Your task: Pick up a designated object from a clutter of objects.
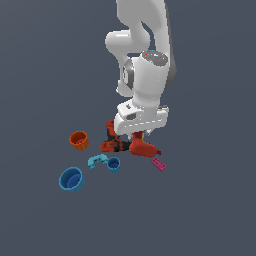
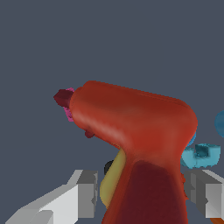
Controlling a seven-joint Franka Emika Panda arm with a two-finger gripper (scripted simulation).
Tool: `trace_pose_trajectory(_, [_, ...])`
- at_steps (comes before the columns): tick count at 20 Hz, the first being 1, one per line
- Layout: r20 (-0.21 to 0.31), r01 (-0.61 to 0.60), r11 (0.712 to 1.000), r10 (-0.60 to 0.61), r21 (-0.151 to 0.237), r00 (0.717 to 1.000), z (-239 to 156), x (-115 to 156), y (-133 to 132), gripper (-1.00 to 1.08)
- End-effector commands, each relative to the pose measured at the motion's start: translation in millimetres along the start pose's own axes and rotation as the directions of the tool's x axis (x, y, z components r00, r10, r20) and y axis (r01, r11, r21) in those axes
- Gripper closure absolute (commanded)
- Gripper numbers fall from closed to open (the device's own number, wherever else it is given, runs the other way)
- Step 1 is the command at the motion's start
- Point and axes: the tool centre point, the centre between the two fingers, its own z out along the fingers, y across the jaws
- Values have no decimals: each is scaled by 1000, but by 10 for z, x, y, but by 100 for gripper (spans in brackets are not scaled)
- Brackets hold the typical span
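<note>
The all-red power drill is held up off the grey floor, its small dark tip toward the pink flat block. My gripper holds it from above. In the wrist view the drill fills the middle, with its dark tip and its red handle between my fingers. The gripper is closed on the handle, one finger on each side. The slimmer orange-red drill with black parts lies just to the exterior view's left of it.
An orange cup, a large blue cup, a small blue cup and a cyan piece lie to the exterior view's left. The wrist view shows the cyan piece and a blue cup's edge beyond the drill.
</note>
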Motion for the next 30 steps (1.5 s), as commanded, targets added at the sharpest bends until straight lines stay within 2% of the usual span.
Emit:
trace_pose_trajectory(1, [-4,0,1000,0,-1,1000,-224,-58,-59,108])
trace_pose_trajectory(20, [4,0,1000,0,2,1000,-1850,-560,-557,108])
trace_pose_trajectory(30, [6,-1,1000,1,3,1000,-2362,-687,-705,108])
